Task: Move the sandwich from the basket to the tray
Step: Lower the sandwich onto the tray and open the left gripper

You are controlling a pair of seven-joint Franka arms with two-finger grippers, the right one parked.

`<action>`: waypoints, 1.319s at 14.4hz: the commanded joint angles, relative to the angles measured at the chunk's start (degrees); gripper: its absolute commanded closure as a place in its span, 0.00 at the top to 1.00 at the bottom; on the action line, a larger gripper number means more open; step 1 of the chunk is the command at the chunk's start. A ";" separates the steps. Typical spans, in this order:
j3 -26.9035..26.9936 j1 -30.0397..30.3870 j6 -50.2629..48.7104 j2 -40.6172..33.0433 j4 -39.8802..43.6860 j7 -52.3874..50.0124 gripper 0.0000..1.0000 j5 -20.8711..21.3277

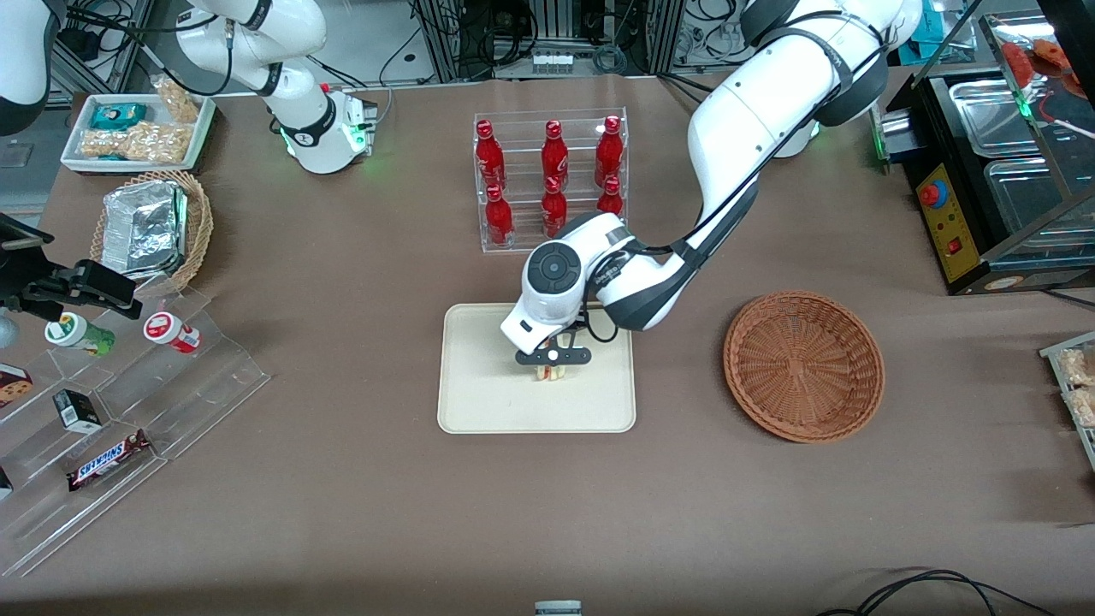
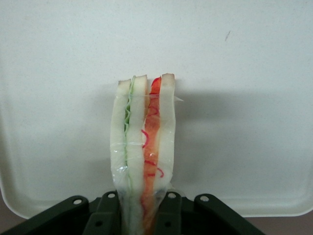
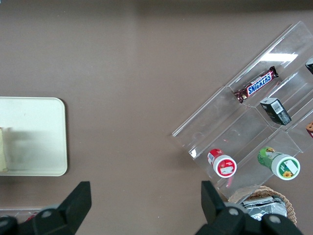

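Front view shows the working arm bent low over the tray (image 1: 479, 402), with the tool (image 1: 553, 366) hanging just above the tray's middle and clenched on the sandwich (image 1: 552, 372). Only the pale lower end of the sandwich peeks out beneath the black finger bar there; whether it already touches the tray surface cannot be told from this angle.

Seen from the left wrist, the sandwich (image 2: 144, 152) stands on edge between the two dark fingers (image 2: 105, 215) — white bread slices outside, a thin green layer and an orange-red layer inside, all under clear wrap. The cream surface of the tray (image 2: 244, 98) fills the background, its rounded rim showing near the tool (image 2: 137, 215).

The reddish-brown basket (image 1: 804, 366) sits on the brown worktop (image 1: 342, 513) beside the tray, toward the working arm's end, and holds nothing. A clear rack of red bottles (image 1: 552, 180) stands farther from the front camera than the tray. Toward the parked arm's end lie a tan wicker basket with a foil container (image 1: 150, 229), a white tray of snack packets (image 1: 137, 130) and a stepped clear display with a Snickers bar (image 1: 107, 460).

From the right wrist, a sliver of the sandwich (image 3: 4, 149) shows at the edge of the tray (image 3: 44, 137).
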 commanded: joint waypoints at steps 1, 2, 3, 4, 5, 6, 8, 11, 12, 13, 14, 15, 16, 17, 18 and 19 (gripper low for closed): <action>0.99 -1.14 -4.87 1.90 4.99 -0.20 0.21 3.12; 0.99 -1.22 -8.72 2.69 7.01 0.85 0.21 3.21; 0.91 -1.22 -10.15 3.65 8.68 2.68 0.21 3.13; 0.91 -1.22 -9.38 4.71 9.74 2.70 0.21 3.04; 0.82 -1.22 -7.46 5.59 10.88 2.53 0.22 2.86; 0.82 -1.22 -5.18 6.20 11.42 2.53 0.23 2.77; 0.73 -1.31 -4.10 6.39 11.42 2.44 0.24 2.77; 0.91 -2.45 -4.10 6.65 11.25 2.53 0.31 2.95; 0.91 -2.63 -3.84 6.91 11.33 2.53 0.51 3.04; 0.99 -3.24 -3.84 7.00 11.42 2.53 0.55 3.12; 0.99 -3.33 -3.84 7.00 11.42 2.44 0.63 3.13; 0.99 -3.33 -3.75 7.00 11.42 2.18 0.73 3.13; 0.99 -3.33 -3.75 6.92 11.42 2.09 0.79 3.13; 0.99 -3.33 -3.49 6.91 11.42 2.09 0.85 3.21; 1.08 -3.33 -3.22 6.83 11.42 2.00 0.95 3.39; 1.26 -3.33 -3.31 6.65 11.51 2.00 1.00 3.39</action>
